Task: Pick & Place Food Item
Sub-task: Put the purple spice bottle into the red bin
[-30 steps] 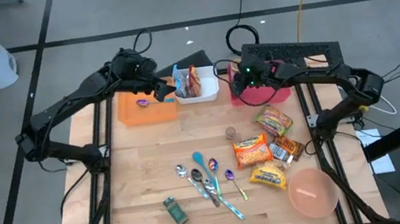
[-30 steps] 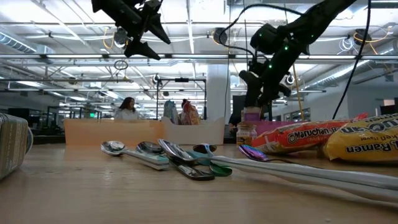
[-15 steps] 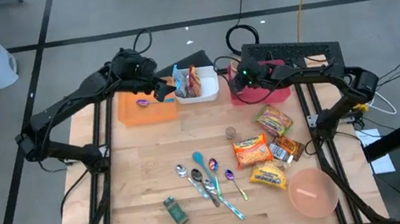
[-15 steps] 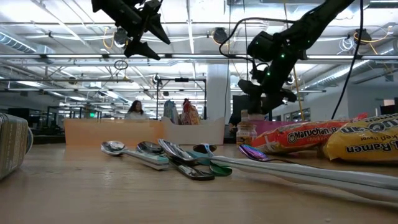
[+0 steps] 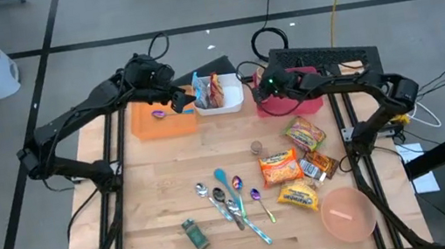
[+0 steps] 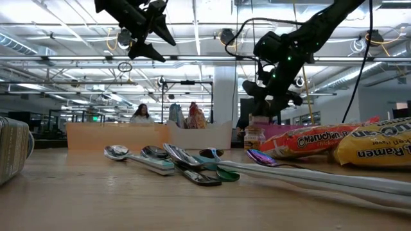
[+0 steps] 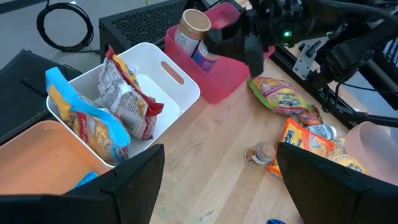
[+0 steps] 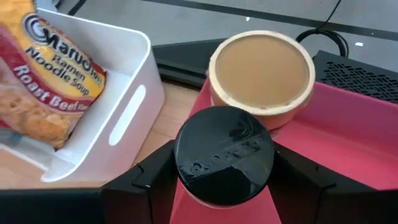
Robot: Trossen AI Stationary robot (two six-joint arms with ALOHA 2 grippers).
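Far edge of table (image 5: 152,188), L to R: orange bin (image 5: 161,125), white bin (image 5: 232,101), pink bin (image 5: 312,104), sides touching or nearly so. R gripper (image 5: 263,90) sits over pink bin's left end, fingers closed on a black-lidded jar (image 8: 224,155); jar held upright just beside a tan-lidded cup (image 8: 260,71) standing in the same bin, the two near touching, little slack between jar, cup and bin's left wall. White bin holds ramen packs (image 7: 127,99) leaning at its left end; right half bare, incl. handle slot. L gripper (image 5: 182,102) hangs above the orange/white bin seam, fingers spread wide, nothing between them; purple spoon (image 5: 160,113) lies in orange bin. Mid-table, right half: small jar (image 5: 256,147) standing alone w/ clear wood round it; ramen packet (image 5: 280,167), green-edged packet (image 5: 304,133), yellow packet (image 5: 298,195) and dark wrapper (image 5: 320,165) clustered close, some touching. Pink bowl (image 5: 347,214) at near right corner, close to table edge. Centre-near: spoons (image 5: 232,198) fanned and overlapping. Green tin (image 5: 195,234) apart, near-left of them. Between orange bin and green tin is bare wood, widest open run. Low view: person (image 6: 141,113) far off in room behind.
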